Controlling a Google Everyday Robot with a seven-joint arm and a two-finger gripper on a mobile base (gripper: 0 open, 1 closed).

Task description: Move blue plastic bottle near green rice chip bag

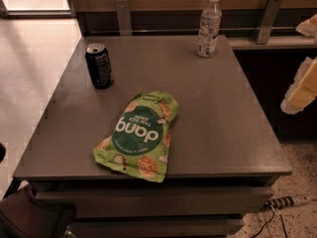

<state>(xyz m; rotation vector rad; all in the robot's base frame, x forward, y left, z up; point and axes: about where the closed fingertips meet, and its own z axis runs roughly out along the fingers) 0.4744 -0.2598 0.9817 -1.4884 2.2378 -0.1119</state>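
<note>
The blue plastic bottle (pixel 208 26), clear with a white cap and a pale label band, stands upright at the table's far edge, right of centre. The green rice chip bag (pixel 139 134) lies flat near the front middle of the table, its "dang" logo upside down to me. The two are well apart. My gripper (pixel 300 89) shows as cream-white parts at the right edge of the camera view. It is off the table's right side, away from both the bottle and the bag, and it holds nothing that I can see.
A dark soda can (pixel 99 66) stands upright at the far left of the grey table (pixel 223 108). A wooden wall with metal brackets (pixel 267 19) runs behind the table. A power strip (pixel 287 201) and cables lie on the floor at front right.
</note>
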